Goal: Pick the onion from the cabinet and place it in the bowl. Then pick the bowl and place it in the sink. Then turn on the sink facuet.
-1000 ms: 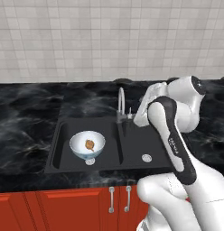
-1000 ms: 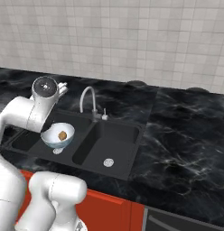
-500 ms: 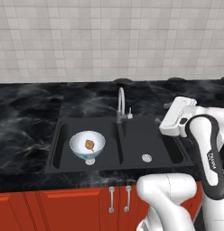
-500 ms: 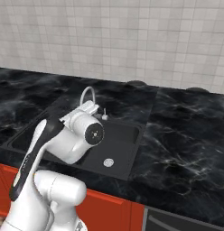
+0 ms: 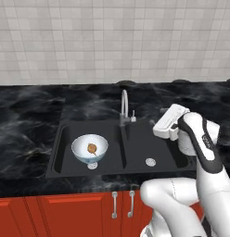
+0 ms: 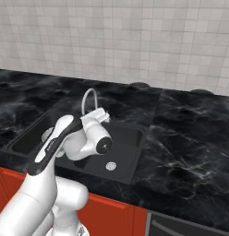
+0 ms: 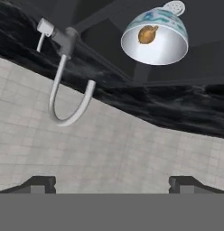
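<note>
Two steps done by the look of it: onion [image 5: 92, 148] lying inside the bowl [image 5: 89, 149], bowl standing in the left basin of the sink [image 5: 135, 162] over the drain, also seen upside down in the hand view (that camera rolled right over). Left to do, only the sink facuet [image 5: 124, 107], its lever apparently untouched and no water visible at the spout. Gripper [image 7: 112, 182] spread wide and carrying nothing, hanging above the right basin just beside the tap, well placed, probably, for a reach toward the small side lever.
</note>
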